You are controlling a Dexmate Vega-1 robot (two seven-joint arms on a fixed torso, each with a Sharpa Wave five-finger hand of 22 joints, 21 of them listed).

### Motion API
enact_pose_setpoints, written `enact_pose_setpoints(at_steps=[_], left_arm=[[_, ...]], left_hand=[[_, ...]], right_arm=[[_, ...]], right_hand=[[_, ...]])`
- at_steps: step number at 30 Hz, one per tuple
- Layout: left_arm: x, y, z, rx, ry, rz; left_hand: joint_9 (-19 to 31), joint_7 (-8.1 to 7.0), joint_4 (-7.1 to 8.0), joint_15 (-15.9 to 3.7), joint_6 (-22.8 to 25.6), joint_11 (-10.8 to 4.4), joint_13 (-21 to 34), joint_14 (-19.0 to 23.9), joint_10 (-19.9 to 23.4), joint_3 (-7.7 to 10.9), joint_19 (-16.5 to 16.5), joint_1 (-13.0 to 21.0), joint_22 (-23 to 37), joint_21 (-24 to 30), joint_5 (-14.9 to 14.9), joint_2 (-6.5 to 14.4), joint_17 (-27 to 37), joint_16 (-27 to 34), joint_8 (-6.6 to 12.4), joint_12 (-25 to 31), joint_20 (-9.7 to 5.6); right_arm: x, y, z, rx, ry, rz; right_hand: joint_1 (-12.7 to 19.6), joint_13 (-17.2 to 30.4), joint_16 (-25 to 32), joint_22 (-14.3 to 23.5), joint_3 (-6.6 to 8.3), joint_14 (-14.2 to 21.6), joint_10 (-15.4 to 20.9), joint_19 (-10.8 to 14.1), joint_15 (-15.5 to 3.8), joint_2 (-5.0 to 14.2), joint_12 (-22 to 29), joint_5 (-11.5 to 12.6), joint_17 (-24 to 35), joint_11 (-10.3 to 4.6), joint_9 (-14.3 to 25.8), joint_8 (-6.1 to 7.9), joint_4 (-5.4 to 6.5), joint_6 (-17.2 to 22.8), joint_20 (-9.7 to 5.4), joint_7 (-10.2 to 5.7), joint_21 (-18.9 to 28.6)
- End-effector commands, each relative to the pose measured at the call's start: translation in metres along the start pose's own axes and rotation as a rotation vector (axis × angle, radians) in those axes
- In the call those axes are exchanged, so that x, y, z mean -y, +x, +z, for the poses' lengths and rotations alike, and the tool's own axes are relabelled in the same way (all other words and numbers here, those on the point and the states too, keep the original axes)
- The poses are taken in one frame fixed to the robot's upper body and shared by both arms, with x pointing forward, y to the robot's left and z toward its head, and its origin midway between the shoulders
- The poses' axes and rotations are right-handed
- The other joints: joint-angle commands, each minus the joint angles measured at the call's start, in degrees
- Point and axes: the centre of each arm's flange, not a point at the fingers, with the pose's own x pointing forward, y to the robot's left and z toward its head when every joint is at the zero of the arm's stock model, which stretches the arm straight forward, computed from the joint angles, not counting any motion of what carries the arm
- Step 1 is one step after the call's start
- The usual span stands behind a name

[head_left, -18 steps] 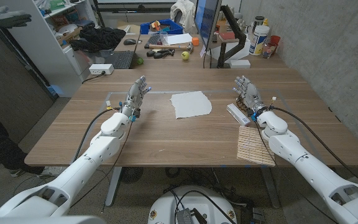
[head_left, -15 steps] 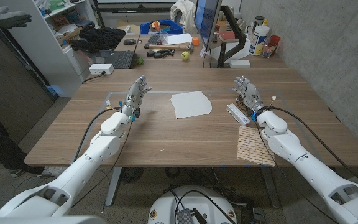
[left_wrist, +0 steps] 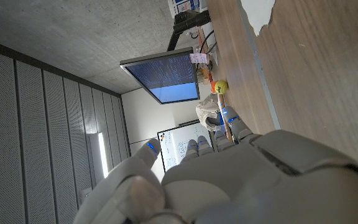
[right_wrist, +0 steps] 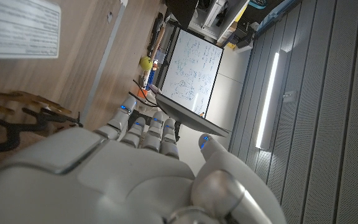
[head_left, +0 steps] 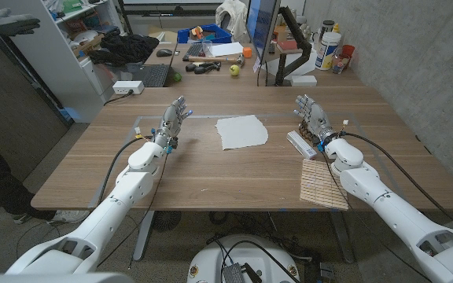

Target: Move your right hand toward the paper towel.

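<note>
Nearest on the wooden table [head_left: 211, 177], a slatted bamboo mat [head_left: 322, 183] lies at the front edge, R side, under the right forearm. Just past it the right hand [head_left: 311, 118] stands w/ fingers apart, holding nothing, beside a white rectangular box [head_left: 300, 144]. Opposite, the left hand [head_left: 172, 123] is likewise spread and empty. The flat white paper towel [head_left: 241, 130] lies between both hands, mid-table, well apart from each. Beyond: a yellow-green ball [head_left: 233, 70] and a dark monitor [head_left: 259, 31].
</note>
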Motion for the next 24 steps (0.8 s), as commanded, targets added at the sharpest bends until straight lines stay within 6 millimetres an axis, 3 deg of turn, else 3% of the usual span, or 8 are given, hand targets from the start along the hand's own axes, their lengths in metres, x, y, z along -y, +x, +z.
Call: enact_pose_setpoints(at_steps=[1, 24], left_arm=[[-0.001, -0.001, -0.001, 0.0, -0.006, 0.007], [0.001, -0.003, 0.0, -0.001, 0.009, 0.004]], left_hand=[[0.29, 0.13, -0.06, -2.5, -0.3, 0.06, 0.09, -3.96, -0.37, 0.59, -7.09, 0.19, 0.07, 0.3, 0.28, 4.51, 0.26, 0.35, 0.33, 0.4, -3.41], [0.29, 0.09, -0.07, -2.5, -0.2, 0.06, 0.09, -3.94, -0.23, 0.8, -7.03, -0.06, 0.07, 0.23, 0.16, 4.43, 0.25, 0.34, 0.33, 0.43, -3.41]], right_arm=[[-0.002, 0.005, 0.01, 0.021, -0.076, 0.028], [-0.009, 0.009, 0.028, 0.071, -0.239, 0.097]], right_hand=[[0.71, 0.2, 0.14, 0.07, 0.42, 0.09, 0.53, -0.24, -2.19, 4.2, 0.37, 0.21, 0.12, 0.13, 0.26, 0.52, -0.28, 0.42, -6.33, 0.06, -0.11], [1.31, 0.19, 0.06, 0.07, 0.59, 0.04, 0.55, -0.18, -2.19, 4.27, 0.38, 0.22, 0.05, 0.07, 0.27, 0.52, -0.63, 0.64, -6.26, -0.08, -0.55]])
